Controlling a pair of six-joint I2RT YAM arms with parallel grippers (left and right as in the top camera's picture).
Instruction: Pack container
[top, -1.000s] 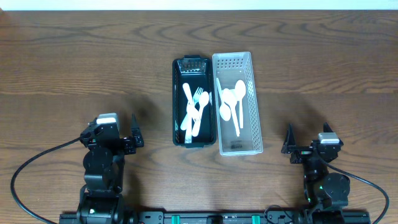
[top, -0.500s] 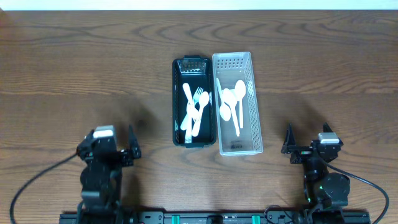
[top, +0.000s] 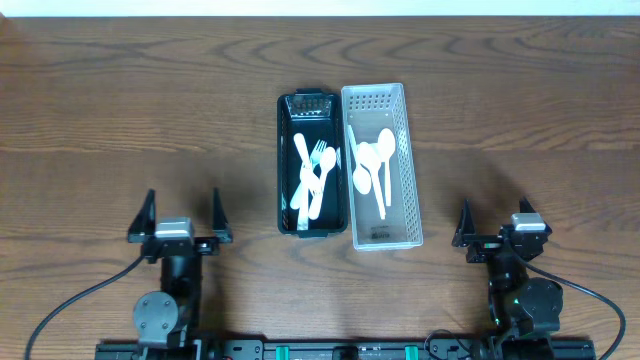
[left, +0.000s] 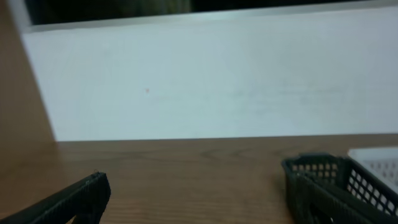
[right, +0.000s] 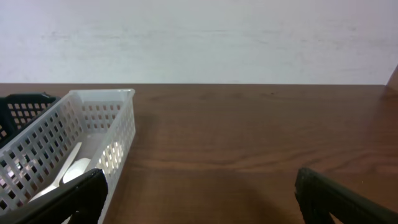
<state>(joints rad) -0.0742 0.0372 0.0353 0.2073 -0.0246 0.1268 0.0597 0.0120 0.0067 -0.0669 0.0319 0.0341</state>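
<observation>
Moved since a second ago: only the left arm. From where I stand it has pulled back toward the near edge of the table (top: 120, 100), and the left gripper (top: 181, 213) now sits squarely with both fingers showing. The right arm has not budged, and neither have the baskets.
Left jaws: spread wide, nothing between them.
Right jaws: the right gripper (right: 200, 177) is also fully released and holds nothing, and its wrist view shows bare wood between the two fingers.
Black basket (top: 283, 170): mid-table, touching the white one along its long side. White cutlery (top: 314, 175) lies heaped inside, a fork among it.
White basket (top: 412, 170): just right of the black one. Several spoons (top: 372, 165) lie lengthwise in it, two bowls toward the far end, one toward the near end.
Loose items: none that I can see on the wood around the baskets.
Step in hand: by my reading the packing is finished, or as good as, and the arms are settling at rest, well apart from the baskets on either side.
Doing it well: keep both arms low and close to their bases, and come to a stop gently. The black basket's corner shows at the edge of the left wrist view (nearer than it looks from above), so any further move on that side should go straight back, not sideways. Leave the jaws released and the baskets side by side as they stand.
</observation>
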